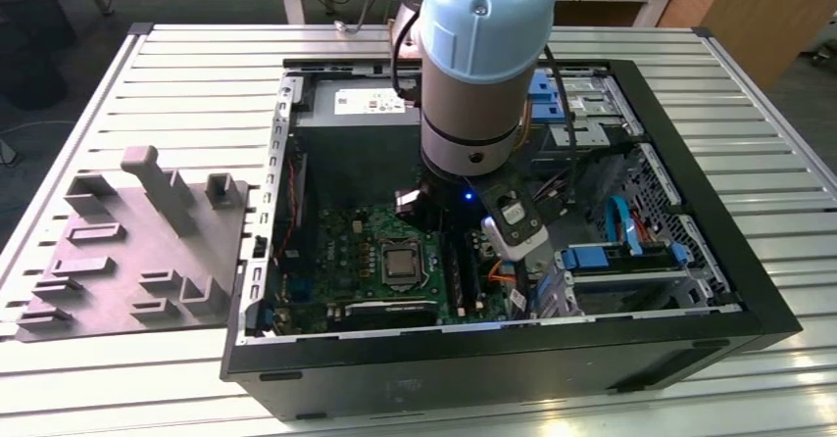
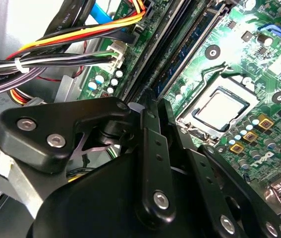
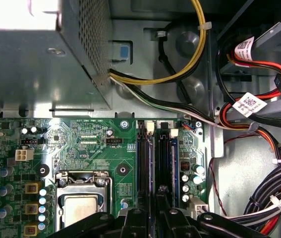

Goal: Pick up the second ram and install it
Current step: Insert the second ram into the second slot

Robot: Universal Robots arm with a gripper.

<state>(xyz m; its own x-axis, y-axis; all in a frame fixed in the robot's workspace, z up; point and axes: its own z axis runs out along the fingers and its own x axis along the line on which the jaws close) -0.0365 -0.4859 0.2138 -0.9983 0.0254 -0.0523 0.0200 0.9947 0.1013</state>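
The second ram (image 2: 194, 42) is a thin blue-green strip standing on edge along a black slot rail beside the processor socket (image 2: 224, 106). In the first wrist view the ram (image 3: 151, 158) shows edge-on, running straight in between the fingers. My gripper (image 2: 153, 105) (image 3: 153, 214) is low over the motherboard, its black fingers (image 2: 147, 148) drawn close together on the near end of the strip. Whether the strip is fully down in the rail I cannot tell. In the exterior view the arm (image 1: 477, 114) reaches down into the open computer case (image 1: 707, 290) and hides the fingers.
Cable bundles (image 2: 71, 47) (image 3: 259, 198) crowd the side of the slots away from the socket. The power supply box (image 3: 36, 59) stands beyond the board. A grey moulded tray (image 1: 131, 251) lies on the slatted table at the exterior view's left. Blue drive brackets (image 1: 628, 256) fill the case's right side.
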